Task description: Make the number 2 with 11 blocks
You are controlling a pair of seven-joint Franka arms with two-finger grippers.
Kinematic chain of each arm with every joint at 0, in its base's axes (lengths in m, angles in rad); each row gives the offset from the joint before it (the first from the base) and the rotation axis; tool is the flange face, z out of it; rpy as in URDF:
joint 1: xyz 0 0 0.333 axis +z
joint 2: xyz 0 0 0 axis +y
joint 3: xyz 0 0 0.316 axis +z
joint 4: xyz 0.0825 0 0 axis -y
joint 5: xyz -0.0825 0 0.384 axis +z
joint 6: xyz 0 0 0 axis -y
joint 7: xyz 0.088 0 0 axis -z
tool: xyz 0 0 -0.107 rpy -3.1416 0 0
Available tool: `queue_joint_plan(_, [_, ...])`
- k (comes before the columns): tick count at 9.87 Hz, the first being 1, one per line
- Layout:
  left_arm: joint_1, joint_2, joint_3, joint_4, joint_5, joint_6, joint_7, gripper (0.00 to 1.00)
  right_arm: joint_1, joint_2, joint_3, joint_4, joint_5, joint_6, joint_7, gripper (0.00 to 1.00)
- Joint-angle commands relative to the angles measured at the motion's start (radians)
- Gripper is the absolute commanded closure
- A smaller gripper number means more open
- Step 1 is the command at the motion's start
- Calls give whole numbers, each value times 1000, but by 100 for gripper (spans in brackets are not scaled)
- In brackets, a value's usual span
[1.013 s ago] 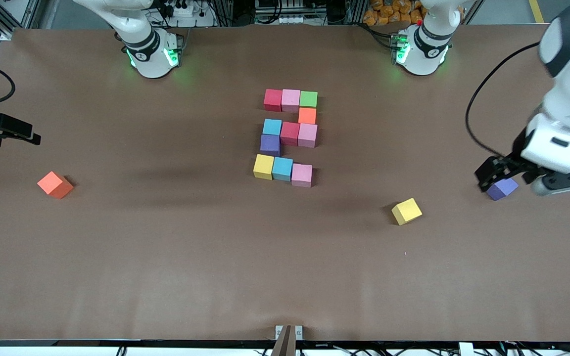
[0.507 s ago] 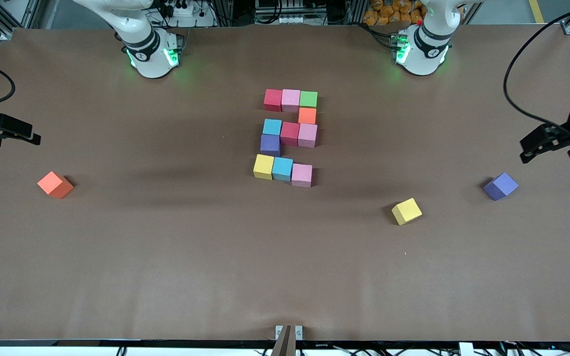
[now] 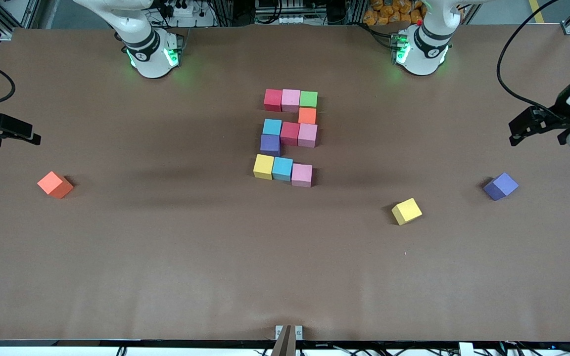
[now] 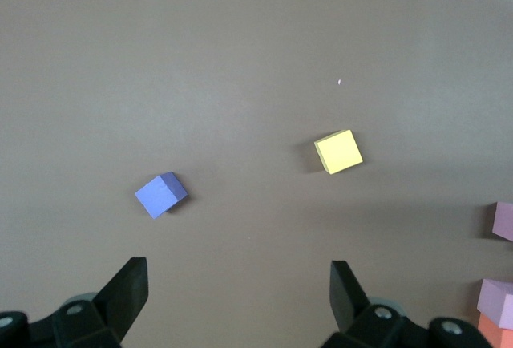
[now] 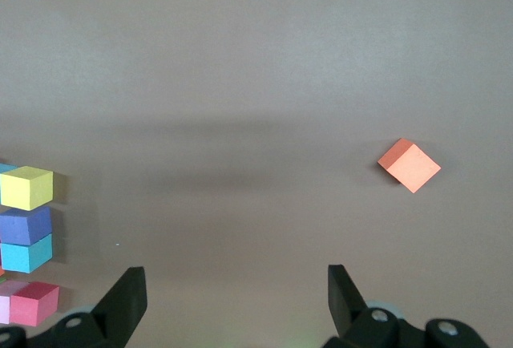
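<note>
Standing at upper centre of the front view, the number 2 (image 3: 289,137) lies complete on the brown desk (image 3: 166,257). Three loose cubes rest apart: an orange cube (image 3: 55,185), a yellow cube (image 3: 406,211), a purple cube (image 3: 500,186). The left tool (image 3: 525,129) at right edge and the right tool (image 3: 15,132) at left edge hang wide open, empty.

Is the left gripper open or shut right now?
Open. In the left wrist view the left gripper shows both fingers spread wide with bare table between them, holding nothing, above the loose purple block.
</note>
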Motion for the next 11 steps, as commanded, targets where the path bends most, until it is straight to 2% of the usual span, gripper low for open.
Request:
queue_joint_plan(1, [-27,-26,24,-26,-24,-9,29,0,-4,6,2,17,6,-9,1,0])
queue_joint_plan(4, [-32,-28,22,-14,-53,-50,86,0,-4,6,2,17,6,-9,1,0])
queue_joint_plan(11, [-27,-34,24,29,-104,-110,80,0,-4,6,2,17,6,-9,1,0])
